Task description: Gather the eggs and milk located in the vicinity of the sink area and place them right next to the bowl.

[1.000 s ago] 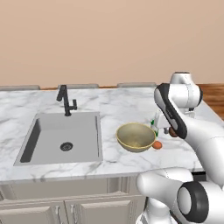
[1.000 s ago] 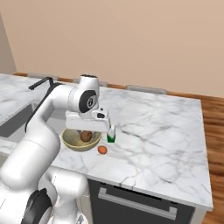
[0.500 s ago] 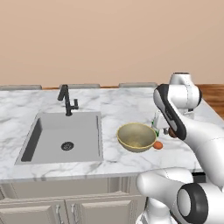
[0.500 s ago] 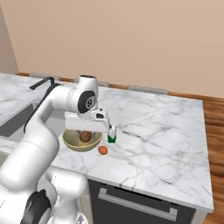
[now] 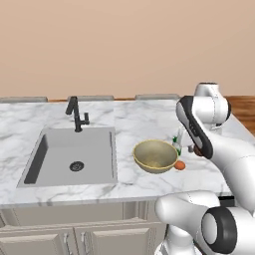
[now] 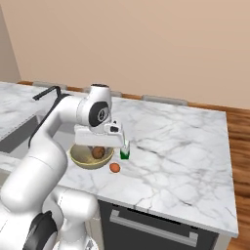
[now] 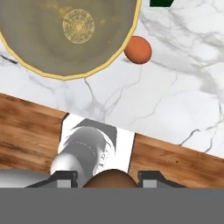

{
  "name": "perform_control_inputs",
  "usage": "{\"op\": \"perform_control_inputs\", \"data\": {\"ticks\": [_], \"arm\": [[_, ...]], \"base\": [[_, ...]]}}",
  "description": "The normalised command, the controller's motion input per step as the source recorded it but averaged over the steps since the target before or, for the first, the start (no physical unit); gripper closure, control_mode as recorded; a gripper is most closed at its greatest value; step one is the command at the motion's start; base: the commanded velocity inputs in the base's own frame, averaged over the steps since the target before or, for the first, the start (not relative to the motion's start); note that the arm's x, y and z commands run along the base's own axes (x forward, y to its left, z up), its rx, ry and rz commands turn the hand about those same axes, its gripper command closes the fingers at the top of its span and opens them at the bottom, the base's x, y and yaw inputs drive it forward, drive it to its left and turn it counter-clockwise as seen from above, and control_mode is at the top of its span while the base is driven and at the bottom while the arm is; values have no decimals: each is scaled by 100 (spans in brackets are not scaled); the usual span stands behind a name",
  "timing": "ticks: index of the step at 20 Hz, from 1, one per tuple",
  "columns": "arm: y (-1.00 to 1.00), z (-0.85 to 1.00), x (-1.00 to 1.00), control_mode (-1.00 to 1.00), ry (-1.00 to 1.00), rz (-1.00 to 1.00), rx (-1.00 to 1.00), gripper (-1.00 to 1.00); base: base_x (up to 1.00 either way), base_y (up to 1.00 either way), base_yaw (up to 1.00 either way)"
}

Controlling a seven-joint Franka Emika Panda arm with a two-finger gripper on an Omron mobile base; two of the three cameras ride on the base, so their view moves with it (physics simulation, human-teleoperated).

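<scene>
1. Brown egg [image 7: 108, 178]: clamped between the narrowed fingers of the gripper [image 6: 99, 152], held off to the side of the bowl [image 6: 83, 159].
2. Orange-red egg [image 6: 114, 167]: resting on the counter [image 6: 166, 151], just beside the bowl's rim, toward the counter's front edge.
3. Milk bottle [image 6: 125, 152]: upright on the counter, just beside the bowl.
4. Bowl: near the counter's front edge, beside the sink [image 5: 74, 154].
5. Faucet [image 5: 76, 113]: at the sink's rear edge.
</scene>
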Motion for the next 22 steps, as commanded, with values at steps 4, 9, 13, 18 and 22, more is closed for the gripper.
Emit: {"op": "perform_control_inputs", "data": {"ticks": [4, 9, 13, 18, 22], "arm": [[-30, -1, 0, -100, -13, 28, 0, 100], [-17, -10, -2, -100, -22, 35, 0, 100], [-22, -28, -9, -100, -29, 33, 13, 100], [-24, -21, 0, -100, -12, 33, 32, 100], [3, -21, 0, -100, 0, 14, 5, 100]], "base": [[0, 0, 0], [0, 0, 0], [0, 0, 0], [0, 0, 0], [0, 0, 0]]}}
